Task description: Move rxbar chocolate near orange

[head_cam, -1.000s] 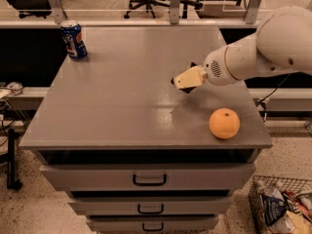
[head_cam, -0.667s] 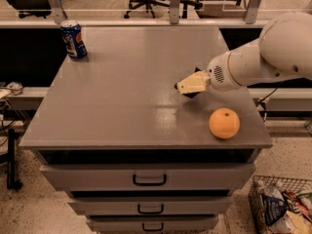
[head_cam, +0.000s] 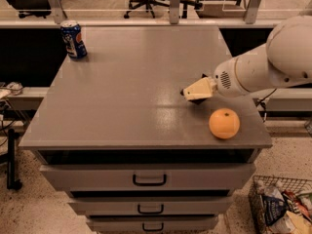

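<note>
The orange (head_cam: 224, 123) sits on the grey cabinet top (head_cam: 126, 91) near its front right corner. My gripper (head_cam: 196, 89), a cream-coloured tip on the white arm (head_cam: 263, 67), is low over the top, a little up and left of the orange and apart from it. The rxbar chocolate does not show clearly. Only dark slivers appear around and under the gripper, and I cannot tell whether they are bar or shadow.
A blue soda can (head_cam: 73, 39) stands at the back left corner. The cabinet has drawers (head_cam: 148, 178) below its front edge. A wire basket (head_cam: 285, 208) with packets stands on the floor at the lower right. Office chairs stand behind a rail at the back.
My gripper has moved a little to the right and toward the front edge, closer to the orange. The orange and the can have not moved.
</note>
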